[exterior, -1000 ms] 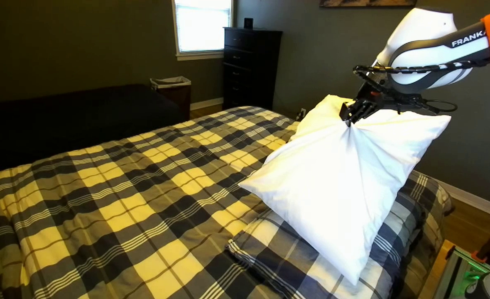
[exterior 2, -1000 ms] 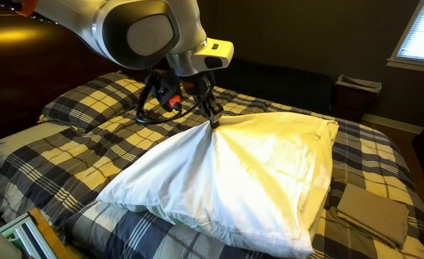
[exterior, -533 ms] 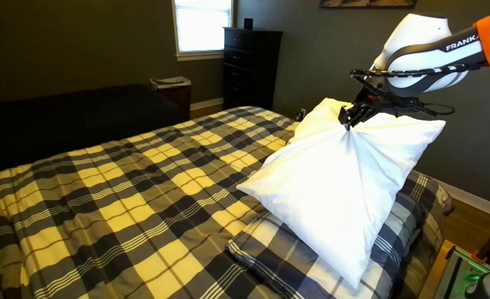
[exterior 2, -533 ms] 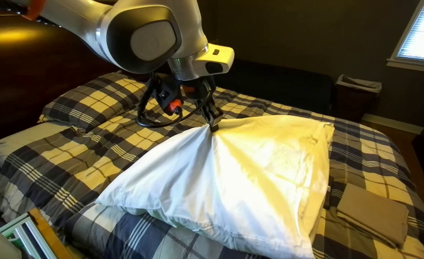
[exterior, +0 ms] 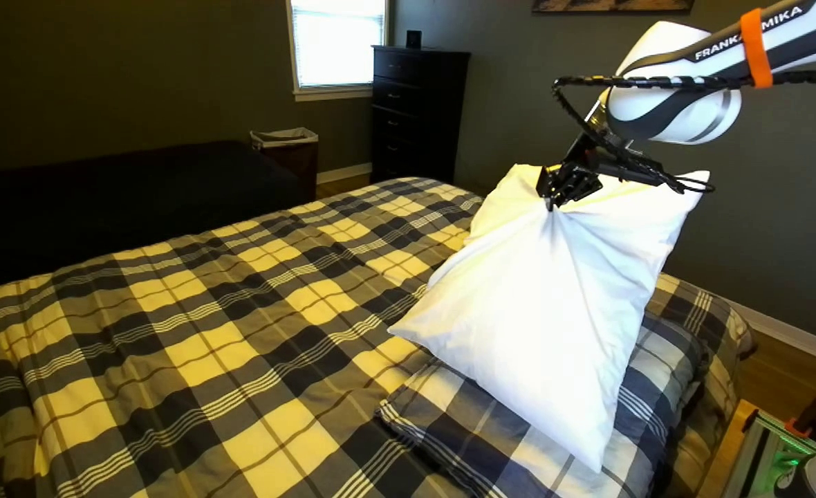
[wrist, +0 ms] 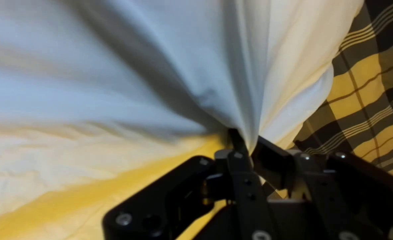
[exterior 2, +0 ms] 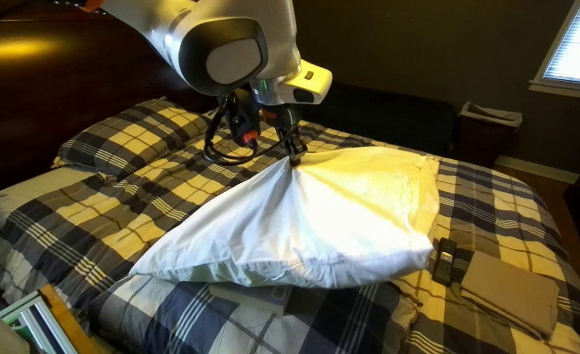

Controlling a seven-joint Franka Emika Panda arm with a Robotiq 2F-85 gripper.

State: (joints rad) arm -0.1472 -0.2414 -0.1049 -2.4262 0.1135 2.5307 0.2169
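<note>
A black dresser (exterior: 418, 114) stands near a bright window (exterior: 339, 45) before dark walls (exterior: 539, 90).

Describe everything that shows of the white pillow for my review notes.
The white pillow is roughly rectangular, with pointed corners and a smooth, cloth-like surface that light tints yellow in part. The gripper is shut on a pinch of its fabric, with folds fanning out from the grip. It is tilted and at least partly lifted over a plaid pillow; whether a lower corner rests on anything is hard to tell.
</note>
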